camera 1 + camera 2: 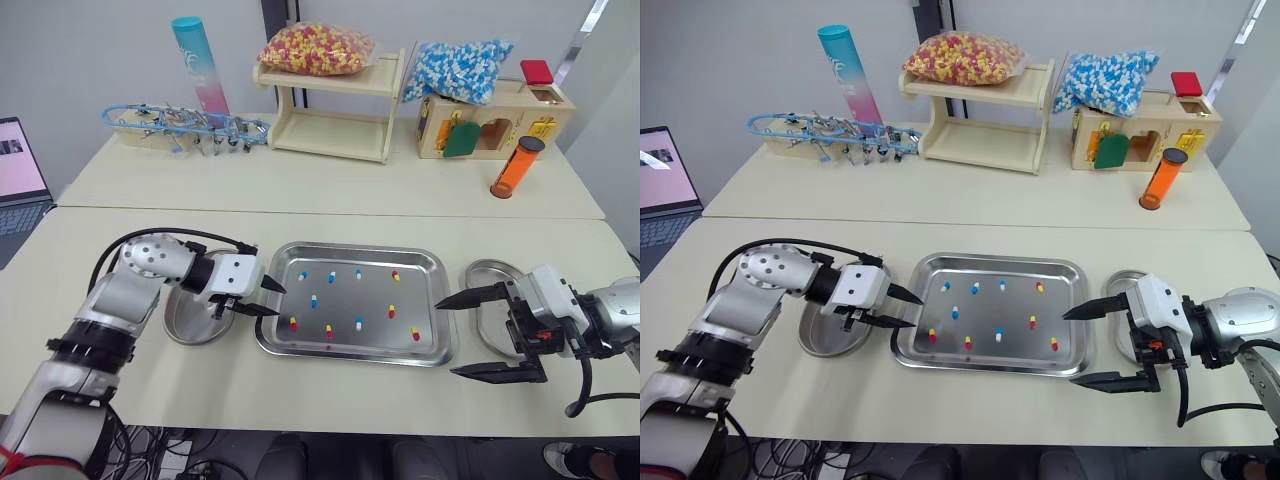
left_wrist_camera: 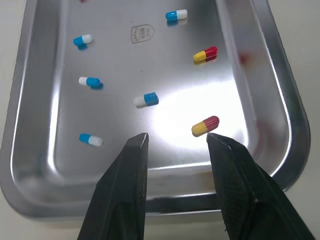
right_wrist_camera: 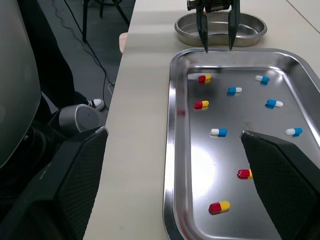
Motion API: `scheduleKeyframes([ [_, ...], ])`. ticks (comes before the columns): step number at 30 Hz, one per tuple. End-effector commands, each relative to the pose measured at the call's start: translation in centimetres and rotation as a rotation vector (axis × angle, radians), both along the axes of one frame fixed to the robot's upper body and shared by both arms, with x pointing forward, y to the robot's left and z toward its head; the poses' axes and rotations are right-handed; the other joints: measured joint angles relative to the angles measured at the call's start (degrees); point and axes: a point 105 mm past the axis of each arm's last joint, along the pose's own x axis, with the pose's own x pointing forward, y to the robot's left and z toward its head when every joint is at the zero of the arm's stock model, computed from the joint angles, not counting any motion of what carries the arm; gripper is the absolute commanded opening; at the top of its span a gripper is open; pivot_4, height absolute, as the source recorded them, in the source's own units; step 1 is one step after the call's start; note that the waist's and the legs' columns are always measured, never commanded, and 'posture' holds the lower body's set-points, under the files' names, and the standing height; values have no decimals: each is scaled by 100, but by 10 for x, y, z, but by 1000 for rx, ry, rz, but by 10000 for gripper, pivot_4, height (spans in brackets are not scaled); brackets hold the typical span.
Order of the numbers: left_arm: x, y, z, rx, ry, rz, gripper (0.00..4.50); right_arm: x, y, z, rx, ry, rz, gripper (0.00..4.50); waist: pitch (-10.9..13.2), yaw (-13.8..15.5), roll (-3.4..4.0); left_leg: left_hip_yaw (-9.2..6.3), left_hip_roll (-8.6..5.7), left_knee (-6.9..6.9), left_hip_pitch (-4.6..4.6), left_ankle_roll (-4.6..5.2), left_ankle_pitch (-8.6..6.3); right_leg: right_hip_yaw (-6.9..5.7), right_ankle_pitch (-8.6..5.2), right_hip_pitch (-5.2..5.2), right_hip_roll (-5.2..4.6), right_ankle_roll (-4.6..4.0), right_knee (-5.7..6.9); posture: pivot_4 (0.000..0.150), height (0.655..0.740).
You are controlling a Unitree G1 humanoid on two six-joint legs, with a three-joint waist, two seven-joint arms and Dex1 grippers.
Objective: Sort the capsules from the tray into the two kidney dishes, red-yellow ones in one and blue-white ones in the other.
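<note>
The left arm comes from the near left, bent at the elbow, and its wrist lies above the left kidney dish (image 1: 185,328). The left gripper (image 1: 280,301) points to the right over the left rim of the tray (image 1: 360,245); its two fingers are a little apart and grasp nothing. In the left wrist view a red-yellow capsule (image 2: 205,126) lies just beyond one fingertip, not touching it. The right arm reaches in from the right, above the right kidney dish (image 1: 480,270). The right gripper (image 1: 445,338) points to the left, with its fingers spread wide and empty: the far tip is just beside the right rim of the tray, and the near tip is over the table (image 1: 300,395) by the tray's near right corner. The fingers of both grippers are black and taper to sharp points; in the right wrist view their inner faces have a fine mesh texture. The tray is of shiny metal, rectangular with rounded corners and a raised rim, and has a small stamped emblem (image 2: 141,34) in its floor. On it lie five red-yellow capsules (image 1: 392,311) and five blue-white capsules (image 1: 314,300), scattered and apart, smooth and glossy. Both kidney dishes are of the same bright metal, bean-shaped, one on each side of the tray. The table is pale and matte.
</note>
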Motion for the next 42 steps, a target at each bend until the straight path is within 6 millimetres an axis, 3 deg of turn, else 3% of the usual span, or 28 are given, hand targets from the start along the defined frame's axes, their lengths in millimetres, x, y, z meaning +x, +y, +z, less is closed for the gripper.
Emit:
scheduleKeyframes([
  [1,4,-6,2,49,-29,-96,18664,-4,4,5,8,-22,26,45000,0,0,-1,-1,0,1,-1,0,0,0,0,0,0,0,0,1500,7400],
  [7,5,-16,-7,77,-6,-177,18664,-4,6,5,7,-21,25,45000,0,-19,-1,-4,-1,2,-2,0,0,-1,0,0,0,0,0,1500,7400],
  [37,4,-28,-35,249,38,-330,18664,-6,7,7,10,-9,4,45000,1,-9,-2,-12,-1,9,0,1,0,-9,0,9,0,1,2,1500,7400],
  [40,2,-27,-37,270,50,-339,13318,-6,7,7,11,-7,0,45000,0,-9,0,-13,-2,9,2,1,0,-9,0,11,0,1,2,1500,7400],
  [42,2,-25,-39,289,56,-343,7121,-6,7,7,11,-6,-2,45000,-1,-7,1,-13,-2,10,4,1,0,-9,0,13,0,1,2,1500,7400],
])
